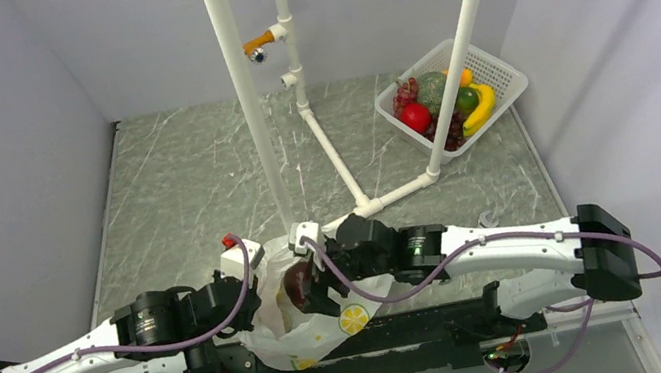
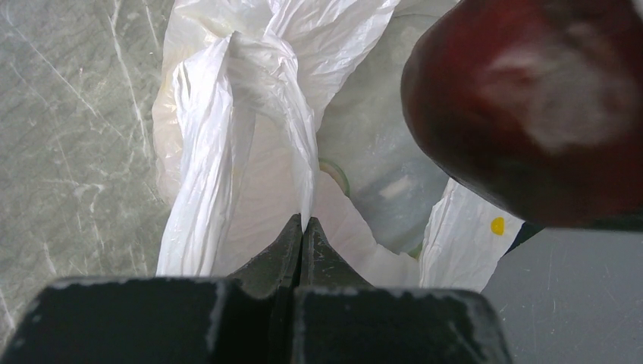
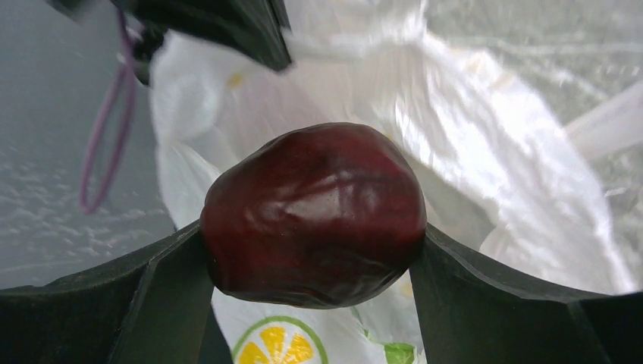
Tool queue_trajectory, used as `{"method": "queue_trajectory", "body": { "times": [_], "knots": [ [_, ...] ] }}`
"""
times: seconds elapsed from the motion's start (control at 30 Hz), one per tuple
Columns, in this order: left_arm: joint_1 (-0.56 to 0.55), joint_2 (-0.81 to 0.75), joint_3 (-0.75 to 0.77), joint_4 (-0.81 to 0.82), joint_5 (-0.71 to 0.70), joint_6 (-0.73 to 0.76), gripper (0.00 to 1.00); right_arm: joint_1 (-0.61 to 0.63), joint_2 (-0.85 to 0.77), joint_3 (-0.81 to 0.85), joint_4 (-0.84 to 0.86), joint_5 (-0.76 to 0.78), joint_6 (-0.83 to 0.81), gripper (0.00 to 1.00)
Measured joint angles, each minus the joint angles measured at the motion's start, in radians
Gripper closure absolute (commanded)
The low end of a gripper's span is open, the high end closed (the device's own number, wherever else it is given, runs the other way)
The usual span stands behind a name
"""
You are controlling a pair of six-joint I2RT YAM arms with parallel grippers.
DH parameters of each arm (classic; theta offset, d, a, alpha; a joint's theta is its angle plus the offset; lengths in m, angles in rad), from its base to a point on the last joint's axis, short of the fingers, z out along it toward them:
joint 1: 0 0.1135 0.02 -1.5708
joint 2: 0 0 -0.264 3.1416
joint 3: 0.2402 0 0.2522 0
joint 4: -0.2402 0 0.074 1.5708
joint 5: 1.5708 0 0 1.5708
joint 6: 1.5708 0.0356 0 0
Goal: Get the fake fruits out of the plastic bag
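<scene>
Bag at the near edge, basket far off at the right.
The bag (image 1: 278, 335) lies on the table (image 1: 184, 181) at its near edge, in the middle. The left gripper (image 2: 303, 226) pinches a fold on the bag's left side. The right gripper (image 3: 312, 235) holds an apple (image 3: 315, 205) between its fingers, just above the bag's mouth. A pipe frame (image 1: 245, 89) stands behind the bag. Well apart, in the far right corner, a basket (image 1: 510, 83) holds more fruits (image 1: 440, 105).

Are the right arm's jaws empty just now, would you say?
No, those jaws are shut on a glossy dark red plastic fruit.
</scene>
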State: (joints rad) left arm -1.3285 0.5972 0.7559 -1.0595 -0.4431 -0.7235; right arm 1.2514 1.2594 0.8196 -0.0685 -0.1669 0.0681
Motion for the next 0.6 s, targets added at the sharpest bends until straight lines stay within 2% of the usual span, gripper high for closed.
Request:
{"method": "queue_trajectory", "body": {
  "times": [0.2, 0.3, 0.43, 0.6],
  "knots": [
    [0.000, 0.000, 0.000, 0.000, 0.000, 0.000, 1.00, -0.002, -0.072, 0.118, -0.030, -0.010, 0.003, 1.00],
    [0.000, 0.000, 0.000, 0.000, 0.000, -0.001, 1.00, -0.003, -0.108, 0.164, -0.052, 0.039, -0.002, 1.00],
    [0.000, 0.003, 0.000, 0.000, 0.000, 0.000, 1.00, -0.006, -0.162, 0.174, -0.054, 0.212, -0.008, 0.93],
    [0.000, 0.005, 0.000, 0.000, 0.000, -0.001, 1.00, -0.059, -0.227, 0.144, -0.043, 0.474, 0.006, 1.00]
  ]
}}
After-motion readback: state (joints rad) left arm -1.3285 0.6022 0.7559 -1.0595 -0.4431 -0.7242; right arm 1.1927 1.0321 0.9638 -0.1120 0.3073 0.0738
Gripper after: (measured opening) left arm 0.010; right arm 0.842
